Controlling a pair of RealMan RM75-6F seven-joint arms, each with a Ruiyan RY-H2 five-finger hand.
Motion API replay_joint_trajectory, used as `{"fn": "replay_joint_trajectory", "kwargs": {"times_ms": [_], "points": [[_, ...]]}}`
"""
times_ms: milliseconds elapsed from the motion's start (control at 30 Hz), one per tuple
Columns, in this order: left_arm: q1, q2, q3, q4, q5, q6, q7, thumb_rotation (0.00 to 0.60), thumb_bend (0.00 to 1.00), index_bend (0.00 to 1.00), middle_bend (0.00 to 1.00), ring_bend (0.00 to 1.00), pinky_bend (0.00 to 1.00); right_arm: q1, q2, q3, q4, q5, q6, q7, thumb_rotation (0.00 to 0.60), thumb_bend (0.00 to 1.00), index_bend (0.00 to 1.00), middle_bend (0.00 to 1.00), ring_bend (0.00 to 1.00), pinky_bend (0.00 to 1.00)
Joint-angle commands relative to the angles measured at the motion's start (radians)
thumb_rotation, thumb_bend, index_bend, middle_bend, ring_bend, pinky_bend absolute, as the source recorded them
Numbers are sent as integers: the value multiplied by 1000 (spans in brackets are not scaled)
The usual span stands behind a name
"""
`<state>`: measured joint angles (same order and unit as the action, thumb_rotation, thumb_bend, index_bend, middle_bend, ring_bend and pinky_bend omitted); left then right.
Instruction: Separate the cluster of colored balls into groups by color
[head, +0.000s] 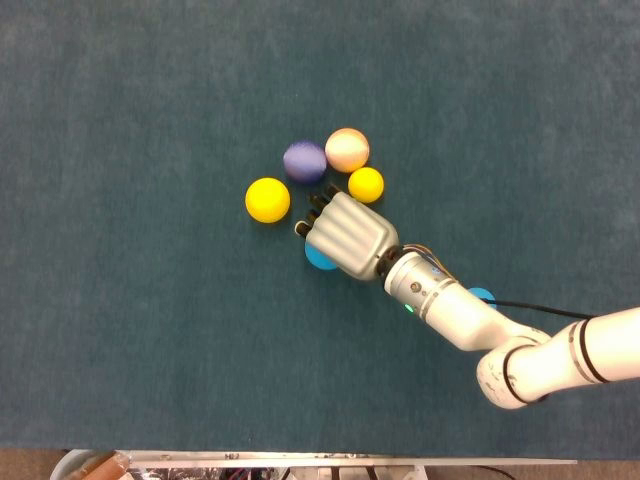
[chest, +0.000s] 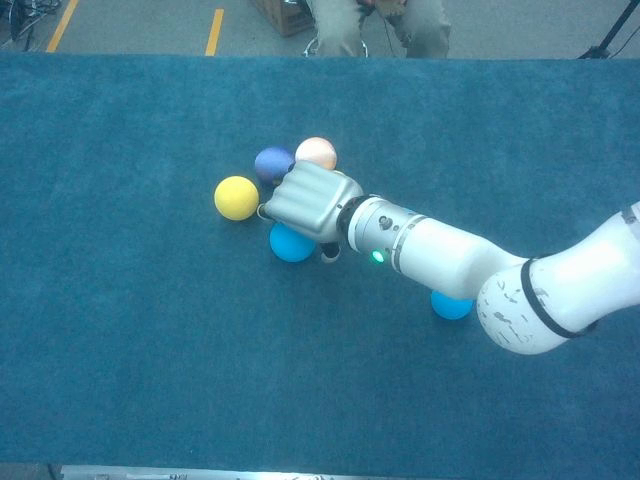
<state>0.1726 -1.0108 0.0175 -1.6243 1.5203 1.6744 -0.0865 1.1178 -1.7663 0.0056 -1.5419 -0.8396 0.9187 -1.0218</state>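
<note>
My right hand (head: 345, 236) hangs palm-down over the blue ball (chest: 291, 243), which peeks out from under its near edge; whether my fingers are closing on that ball or merely arched above it I cannot tell, since both cameras see only the back of the hand; I judge I am there to take this ball away from the cluster. My left hand is in neither view.

Just past my fingertips lie the purple ball (head: 304, 160), the peach ball (head: 347, 149) touching it, and the small yellow ball (head: 366, 184) beside my knuckles; the large yellow ball (head: 267, 199) sits a little apart, off the thumb side. These four crowd together because they are not yet sorted, I think; the two yellows in particular are near but not paired.

Behind my wrist, under the forearm, a second blue ball (chest: 450, 304) rests alone on the teal mat (head: 120, 330); I take it as the start of the blue group, and the place for the ball under my palm.

The head view shows the small yellow ball plainly, where the chest view hides it behind my hand; the chest view shows far more of both blue balls, which overhead are slivers.
</note>
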Motion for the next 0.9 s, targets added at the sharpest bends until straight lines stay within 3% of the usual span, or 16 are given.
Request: {"fn": "replay_joint_trajectory", "kwargs": {"times_ms": [33, 433, 600, 733, 900], "points": [[0, -1, 0, 1, 0, -1, -1, 600, 337, 275, 269, 237, 204, -10, 9, -7, -8, -19, 5, 20, 600, 66, 379, 478, 238, 259], [-7, -4, 1, -3, 8, -9, 7, 600, 337, 275, 269, 237, 204, -70, 86, -73, -65, -138, 6, 109, 600, 69, 427, 530, 286, 260], [-3, -2, 4, -8, 12, -2, 12, 600, 337, 274, 269, 237, 204, -79, 124, -67, -98, -166, 19, 119, 600, 70, 427, 526, 286, 260], [3, -2, 4, -7, 1, 0, 12, 600, 336, 275, 269, 237, 204, -83, 190, -54, -193, -184, 40, 118, 600, 70, 424, 503, 287, 260], [-3, 0, 5, -15, 11, -7, 19, 600, 337, 274, 269, 237, 204, -69, 185, -19, -231, -149, 23, 117, 600, 70, 322, 420, 253, 260]]}}
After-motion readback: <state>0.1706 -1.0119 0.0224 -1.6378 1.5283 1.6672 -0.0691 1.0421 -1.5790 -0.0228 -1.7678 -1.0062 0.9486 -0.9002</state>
